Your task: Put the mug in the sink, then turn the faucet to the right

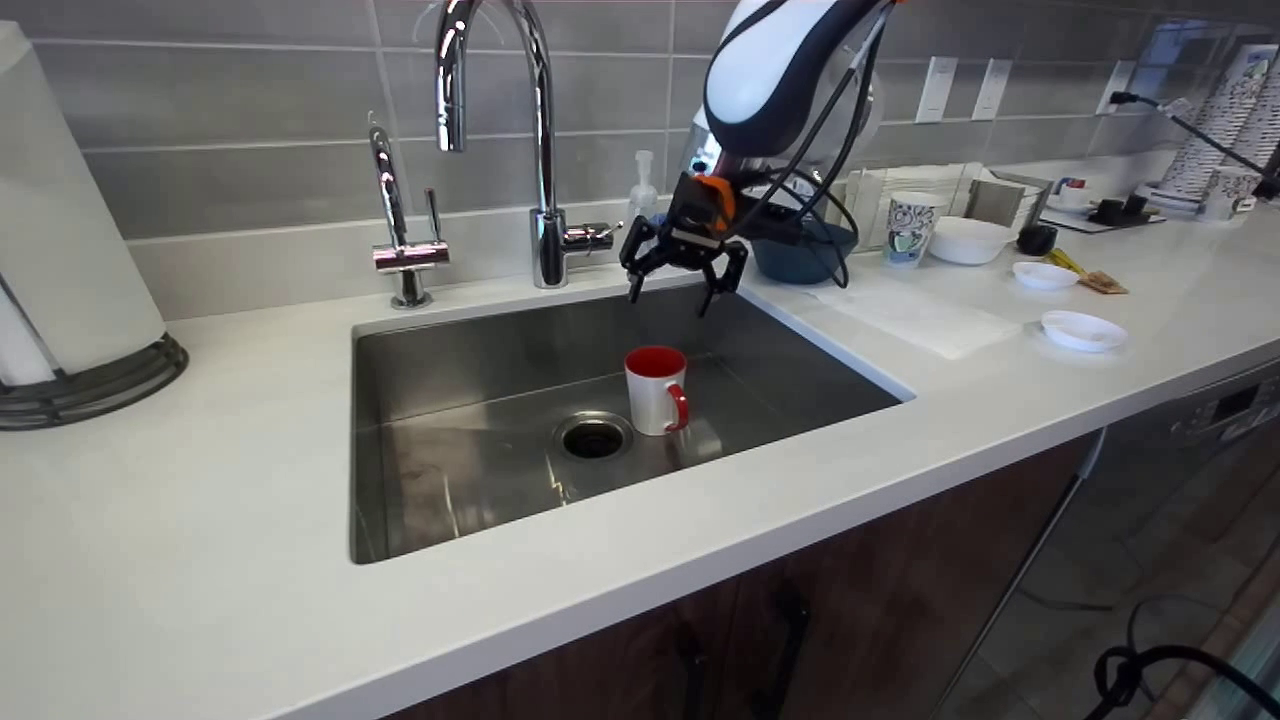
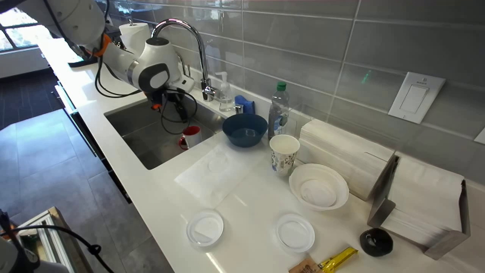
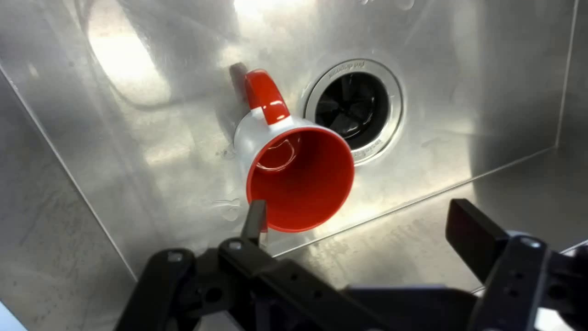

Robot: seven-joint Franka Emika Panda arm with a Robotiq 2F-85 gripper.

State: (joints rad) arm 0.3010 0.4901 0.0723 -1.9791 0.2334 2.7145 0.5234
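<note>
The white mug with red inside and red handle (image 1: 655,400) stands upright on the floor of the steel sink (image 1: 450,490), beside the drain. The mug also shows in an exterior view (image 2: 192,139) and in the wrist view (image 3: 298,179). My gripper (image 1: 668,298) is open and empty above the back right of the sink, higher than the mug and apart from it. In the wrist view its fingers (image 3: 358,207) are wide apart. The tall chrome faucet (image 1: 543,160) stands behind the sink. Its side lever (image 1: 590,237) points right, close to the gripper.
A small second tap (image 1: 405,256) stands left of the faucet. A soap dispenser (image 2: 226,94), a blue bowl (image 2: 244,131), a dish soap bottle (image 2: 278,110) and a paper cup (image 2: 283,157) stand near the wall. A paper towel roll (image 1: 70,220) stands left of the sink.
</note>
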